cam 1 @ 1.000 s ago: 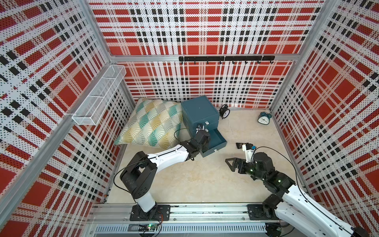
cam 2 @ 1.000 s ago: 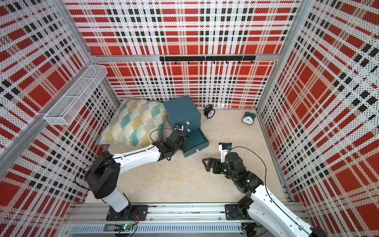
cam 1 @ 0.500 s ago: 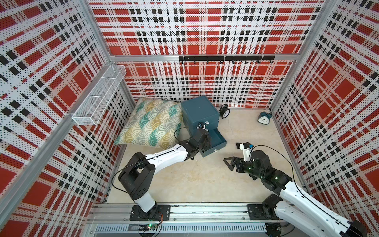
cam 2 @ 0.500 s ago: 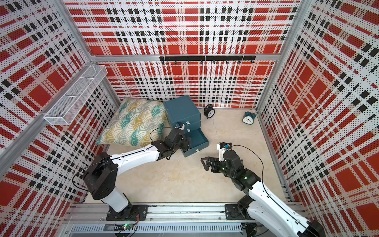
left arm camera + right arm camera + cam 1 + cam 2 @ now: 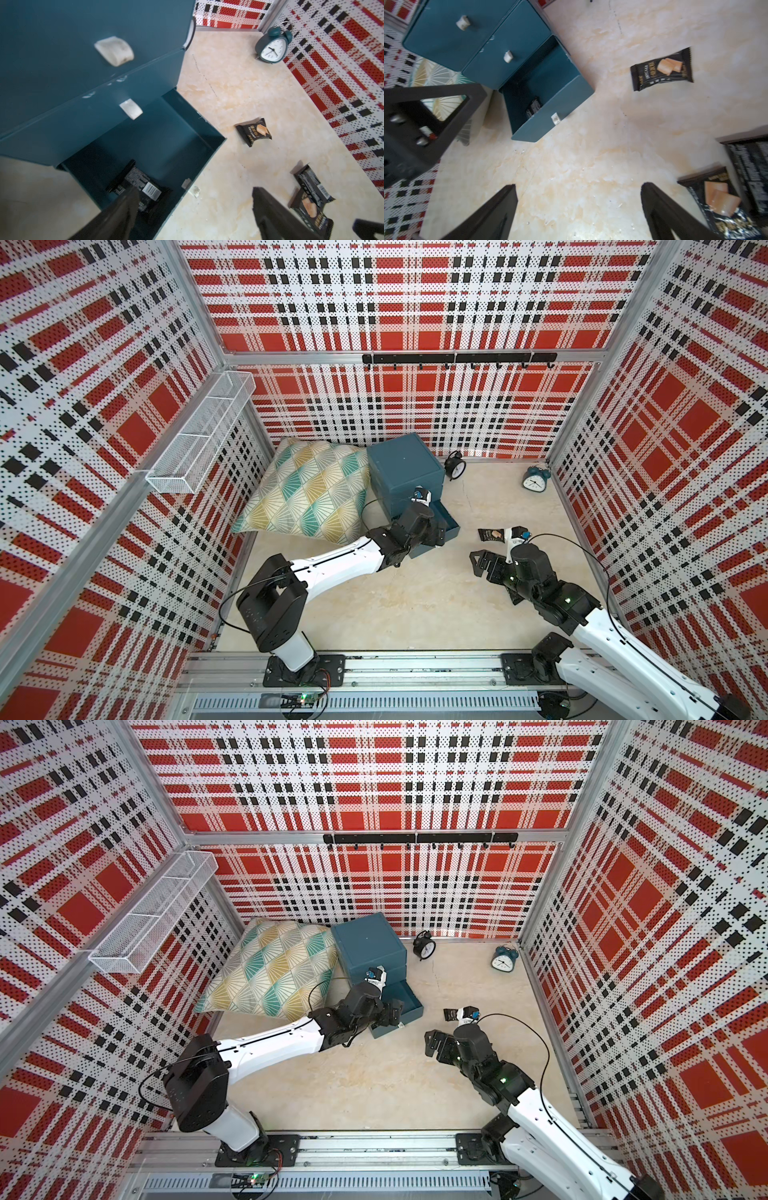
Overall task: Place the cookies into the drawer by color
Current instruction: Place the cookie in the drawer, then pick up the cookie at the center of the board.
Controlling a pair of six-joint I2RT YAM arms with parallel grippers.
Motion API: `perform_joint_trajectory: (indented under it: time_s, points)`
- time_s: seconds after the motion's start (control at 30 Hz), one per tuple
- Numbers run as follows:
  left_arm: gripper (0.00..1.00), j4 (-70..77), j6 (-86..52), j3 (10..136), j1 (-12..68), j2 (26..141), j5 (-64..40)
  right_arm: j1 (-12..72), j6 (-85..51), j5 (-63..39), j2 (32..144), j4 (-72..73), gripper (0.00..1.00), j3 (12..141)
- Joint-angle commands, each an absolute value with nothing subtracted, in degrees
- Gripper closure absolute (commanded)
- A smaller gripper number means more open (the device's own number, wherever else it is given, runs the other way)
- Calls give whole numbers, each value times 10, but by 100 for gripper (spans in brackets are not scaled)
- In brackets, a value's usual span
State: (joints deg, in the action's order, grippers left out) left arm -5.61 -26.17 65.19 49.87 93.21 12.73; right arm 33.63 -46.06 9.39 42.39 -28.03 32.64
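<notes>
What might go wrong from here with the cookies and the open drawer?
Beside the right gripper, the face-up packet and the barcode-side packet overlap, so a grab may lift or drag both.
The open left gripper hangs over the bottom drawer; pulling away may catch its wall or the packet inside.

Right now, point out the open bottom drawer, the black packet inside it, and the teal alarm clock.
open bottom drawer (image 5: 193, 128), left wrist view, inner side wall
black packet (image 5: 139, 178), left wrist view, printed back label
teal alarm clock (image 5: 271, 48), left wrist view, white dial
</notes>
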Motion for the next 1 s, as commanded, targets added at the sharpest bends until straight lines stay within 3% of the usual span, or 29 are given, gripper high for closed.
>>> perform_joint_trajectory:
  time_s: [0.0, 0.37, 0.6, 0.97]
  points:
    - [1, -18, -242, 658, 522, 918, 106, 325, -447, 149, 451, -304, 0, 355]
    - [1, 96, -151, 560, 594, 849, 130, 202, -389, 59, 594, -252, 0, 396]
    - [1, 166, -142, 484, 585, 831, 97, 127, -388, 27, 715, -212, 9, 437]
    - [1, 213, -154, 434, 577, 801, 62, 115, -475, 61, 931, -237, 0, 566]
